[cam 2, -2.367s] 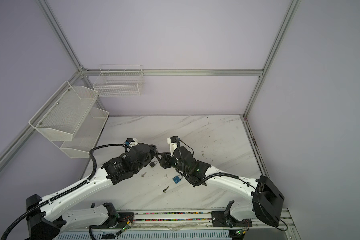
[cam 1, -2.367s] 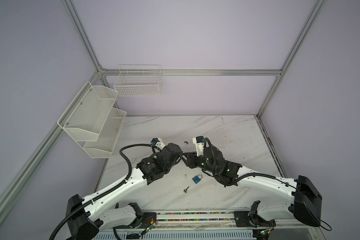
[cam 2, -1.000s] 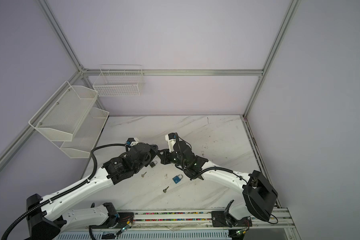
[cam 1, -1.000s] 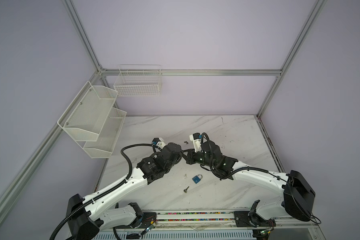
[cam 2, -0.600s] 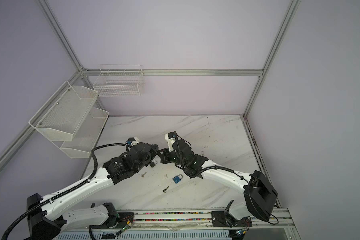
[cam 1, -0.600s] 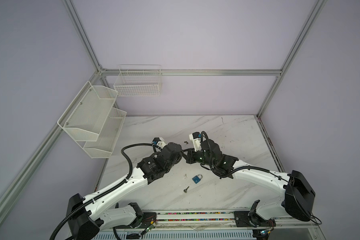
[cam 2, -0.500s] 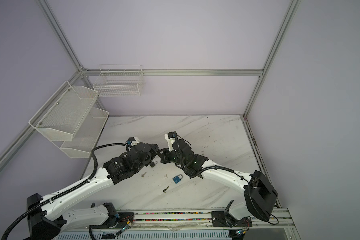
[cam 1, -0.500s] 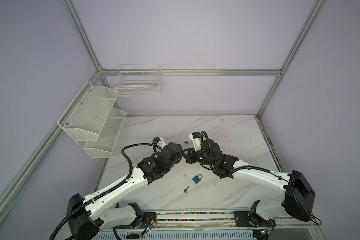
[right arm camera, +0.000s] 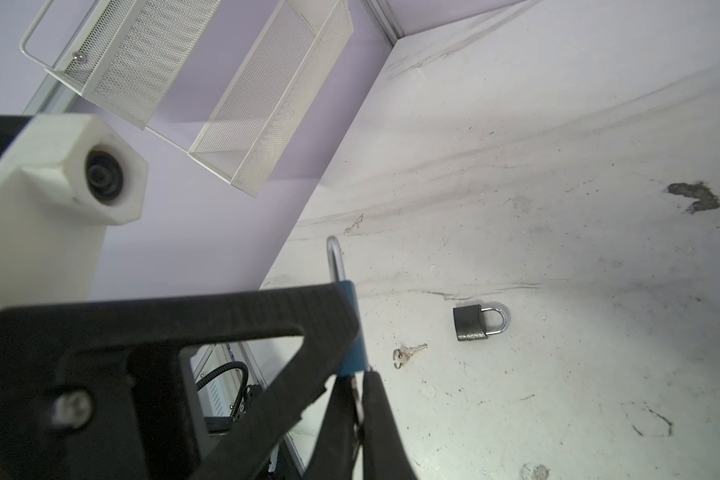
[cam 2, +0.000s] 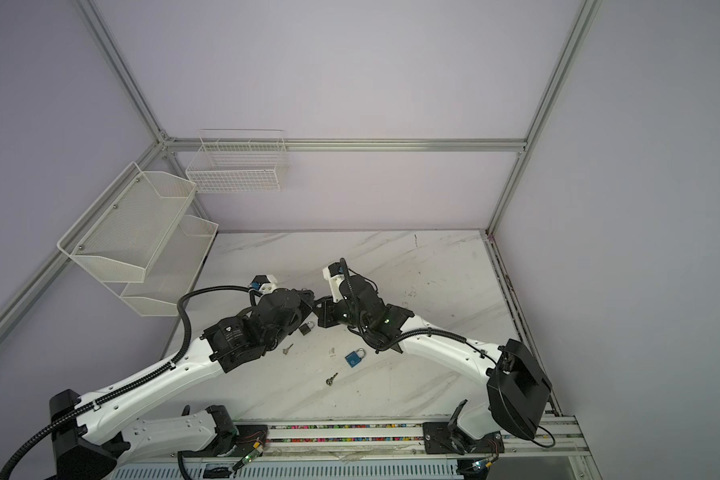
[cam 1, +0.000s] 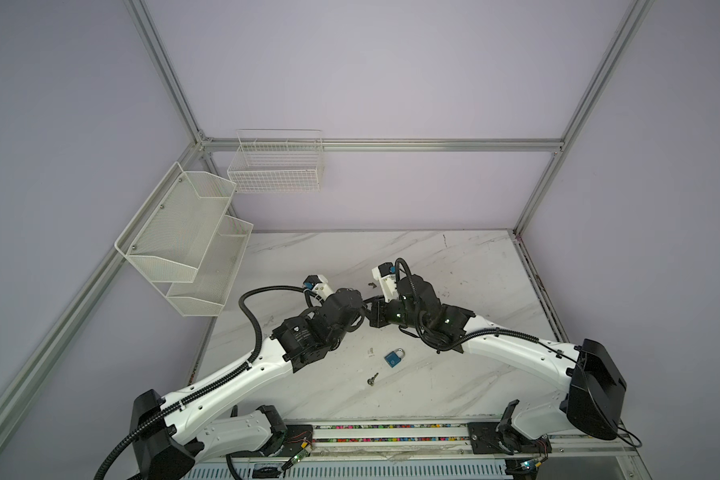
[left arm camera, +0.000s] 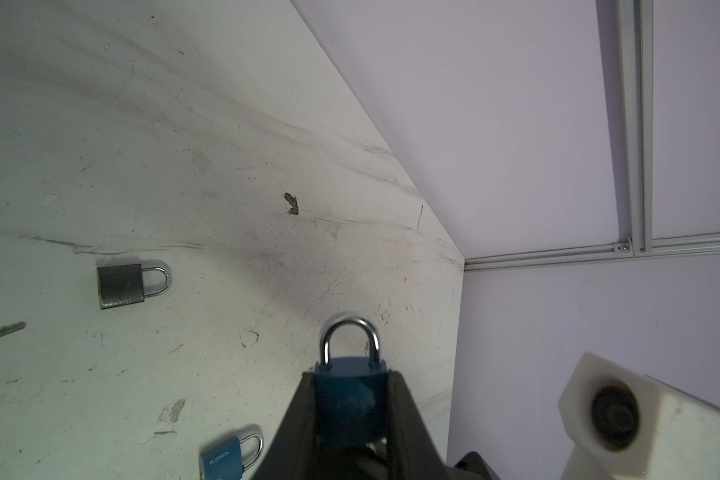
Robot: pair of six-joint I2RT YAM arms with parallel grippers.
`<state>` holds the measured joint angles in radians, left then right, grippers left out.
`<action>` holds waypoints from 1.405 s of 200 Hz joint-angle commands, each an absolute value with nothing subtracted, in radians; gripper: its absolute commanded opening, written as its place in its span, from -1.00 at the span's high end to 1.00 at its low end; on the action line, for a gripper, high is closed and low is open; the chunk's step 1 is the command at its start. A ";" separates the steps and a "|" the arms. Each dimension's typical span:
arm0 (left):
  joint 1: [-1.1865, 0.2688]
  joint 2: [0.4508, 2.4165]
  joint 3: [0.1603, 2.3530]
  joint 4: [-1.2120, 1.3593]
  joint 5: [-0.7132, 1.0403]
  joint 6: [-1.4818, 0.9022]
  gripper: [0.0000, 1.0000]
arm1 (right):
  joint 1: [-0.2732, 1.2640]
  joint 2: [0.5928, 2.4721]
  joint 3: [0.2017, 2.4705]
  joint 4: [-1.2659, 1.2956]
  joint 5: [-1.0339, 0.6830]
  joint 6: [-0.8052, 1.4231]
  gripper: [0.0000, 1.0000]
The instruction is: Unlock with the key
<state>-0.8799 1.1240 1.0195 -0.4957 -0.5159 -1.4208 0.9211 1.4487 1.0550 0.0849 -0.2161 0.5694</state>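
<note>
My left gripper (left arm camera: 350, 374) is shut on a dark blue padlock (left arm camera: 348, 399) held above the table, its silver shackle (left arm camera: 350, 336) sticking out past the fingertips. In the right wrist view that padlock (right arm camera: 352, 332) shows edge-on. My right gripper (right arm camera: 356, 376) sits right at its underside, fingers pinched on a thin metal key (right arm camera: 356, 390) that is mostly hidden between them. In both top views the two grippers meet tip to tip over the table's middle, left gripper (cam 1: 360, 309) against right gripper (cam 1: 377, 311).
On the marble table lie a second blue padlock (cam 1: 394, 358) with a small key (cam 1: 373, 378) near it, a dark grey padlock (cam 2: 306, 328) and a ringed key (cam 2: 287, 349). Mesh shelves (cam 1: 184, 241) and a wire basket (cam 1: 275, 166) hang on the back-left walls.
Since the earliest frames the right arm has swung in closer to the left gripper. Over the last second both arms stay almost still.
</note>
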 commanded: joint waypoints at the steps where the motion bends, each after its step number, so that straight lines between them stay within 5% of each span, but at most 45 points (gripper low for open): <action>1: -0.882 1.096 1.069 -0.533 -0.513 -1.387 1.00 | 0.911 1.398 1.038 0.129 -0.191 0.565 0.67; 61: -0.871 1.088 1.063 -0.530 -0.534 -1.399 1.00 | 0.911 1.378 1.012 0.134 -0.256 0.567 0.42; 223: -0.870 1.091 1.054 -0.476 -0.483 -1.430 1.00 | 0.911 1.428 1.024 0.156 -0.259 0.616 0.69; 281: -0.870 1.075 1.034 -0.440 -0.448 -1.451 1.00 | 0.912 1.422 1.002 0.219 -0.291 0.687 1.00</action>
<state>-0.8642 1.1046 1.0195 -0.5297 -0.4858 -1.4296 0.9115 1.4216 1.0222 0.1471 -0.2649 0.6365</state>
